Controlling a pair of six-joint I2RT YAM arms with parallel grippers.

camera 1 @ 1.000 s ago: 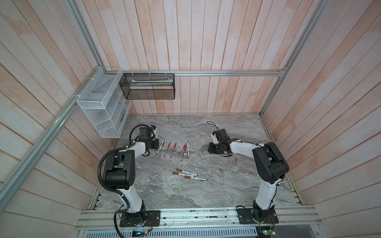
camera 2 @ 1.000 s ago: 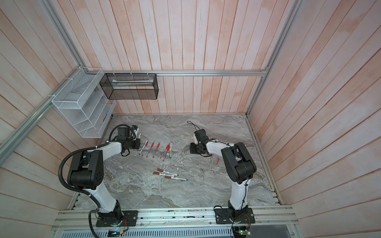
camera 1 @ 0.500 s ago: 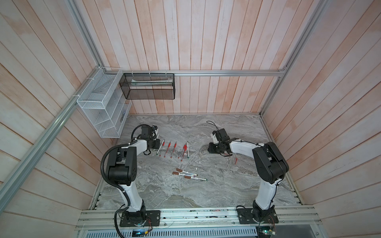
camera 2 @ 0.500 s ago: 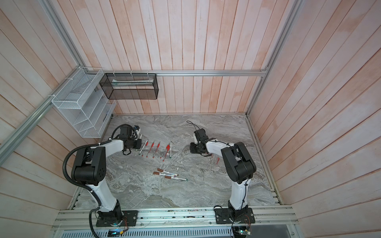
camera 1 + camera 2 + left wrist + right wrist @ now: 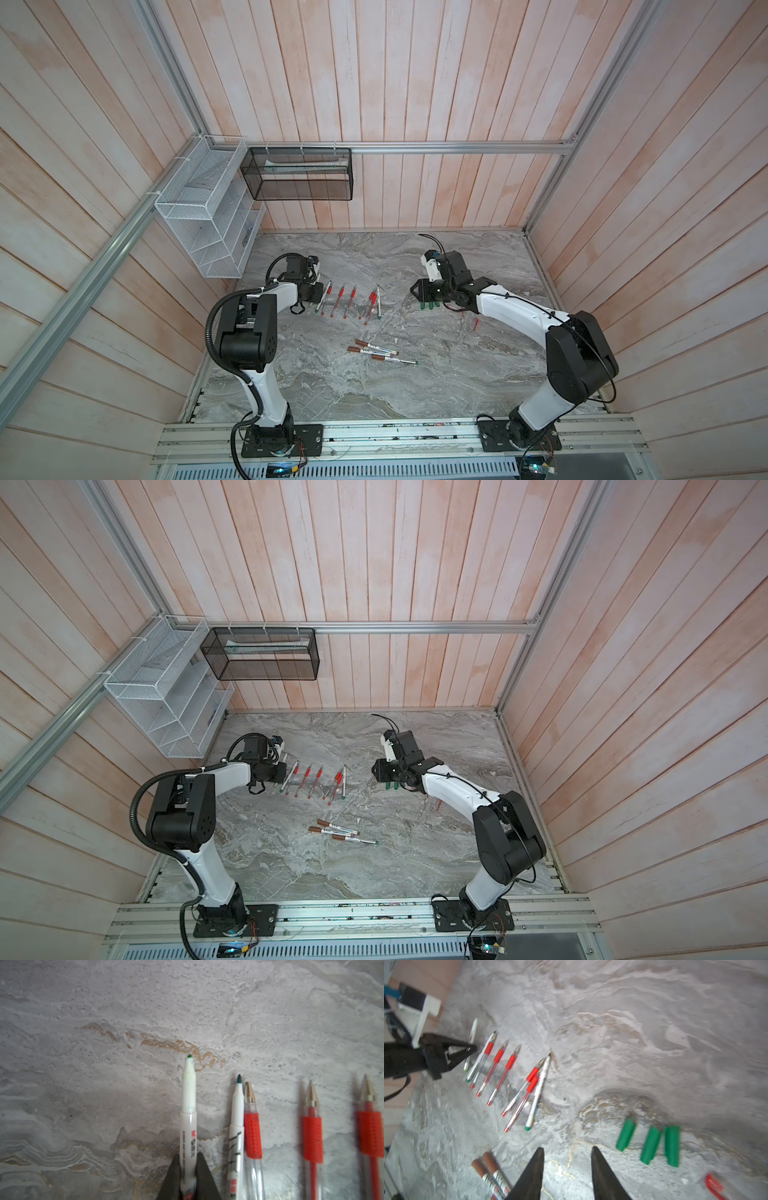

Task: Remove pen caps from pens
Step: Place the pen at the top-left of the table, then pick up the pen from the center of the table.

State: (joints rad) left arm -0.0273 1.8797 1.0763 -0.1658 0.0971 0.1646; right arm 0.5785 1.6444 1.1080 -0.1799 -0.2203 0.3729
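Note:
My left gripper [image 5: 188,1156] is shut on the barrel of an uncapped white marker [image 5: 188,1105] with a green tip. The marker lies low over the table at the left end of a row of uncapped pens [image 5: 353,301], several with red grips. My right gripper [image 5: 568,1149] is open with nothing between its fingers and hangs well above the table. Three green pen caps [image 5: 651,1145] lie side by side next to it, seen in both top views [image 5: 429,305] [image 5: 392,786]. A red cap [image 5: 714,1185] lies further right. Brown-capped markers [image 5: 365,347] lie in the middle.
A white wire rack [image 5: 203,220] and a black mesh basket [image 5: 299,174] hang on the walls at the back left. Wooden walls close in the marble table [image 5: 457,374] on three sides. A metal rail [image 5: 395,436] with both arm bases runs along the front.
My right gripper's jaws have opened above the green caps. The left arm has shifted slightly beside the pen row, still holding the marker.

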